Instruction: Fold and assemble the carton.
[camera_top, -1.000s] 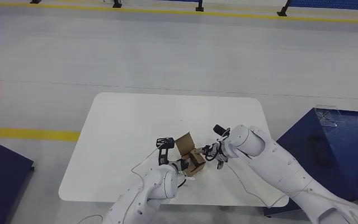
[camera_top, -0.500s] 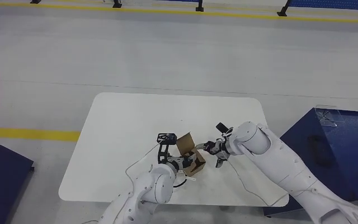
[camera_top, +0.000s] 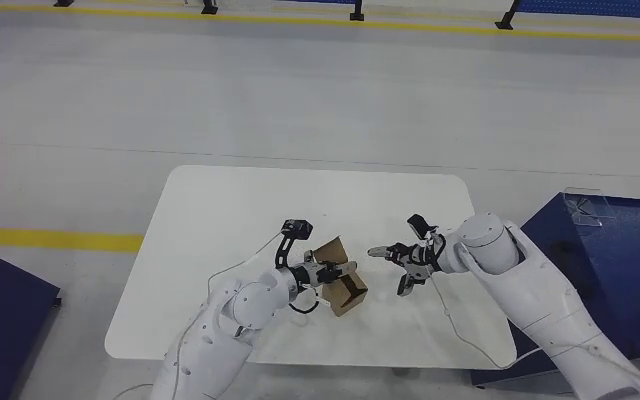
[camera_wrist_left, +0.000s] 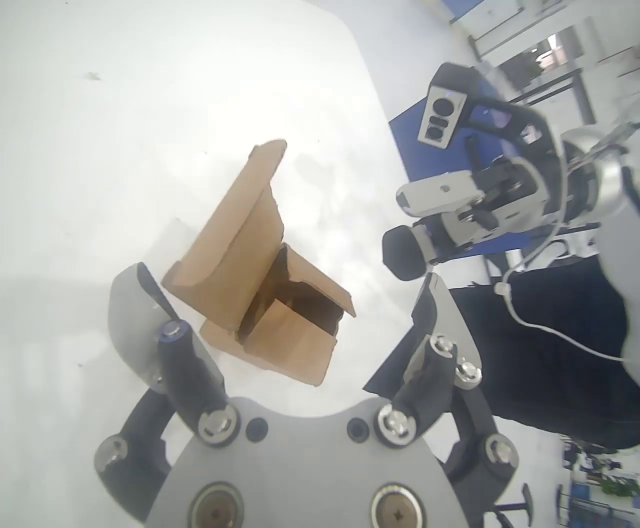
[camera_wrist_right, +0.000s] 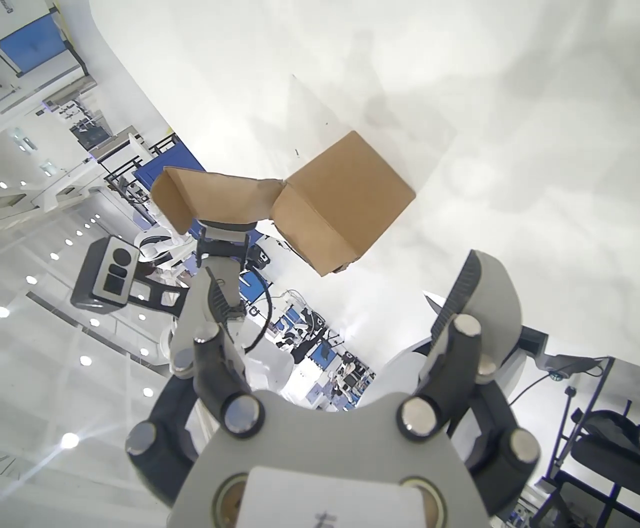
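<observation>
**Carton (camera_top: 347, 290) on the surface (camera_top: 240, 210), one flap up**

Top view: the brown carton stands on the white surface, near its front edge and about the middle. Its long flap (camera_top: 330, 250) rises at a slant on the far side. The left tool (camera_top: 323, 273) is reaching over the carton, its fingers above it. The right tool (camera_top: 391, 268) is near the carton on one side, apart from it, with fingers spread wide.

Left wrist view: the left tool (camera_wrist_left: 281, 287) is wide open, with the carton (camera_wrist_left: 290, 340) lying between its fingers. I cannot tell whether either finger touches the cardboard. The flap (camera_wrist_left: 235, 235) stands up and the dark inside shows below it. The right tool (camera_wrist_left: 415, 220) is farther off, open and clear of the carton.

Right wrist view: the right tool (camera_wrist_right: 345, 295) is spread wide and holds nothing. The carton (camera_wrist_right: 345, 200) rests on the surface (camera_wrist_right: 475, 75) beyond its fingers, closed sides facing this way. The flap (camera_wrist_right: 215, 200) juts sideways, and the left tool (camera_wrist_right: 222, 240) is just behind it.
</observation>
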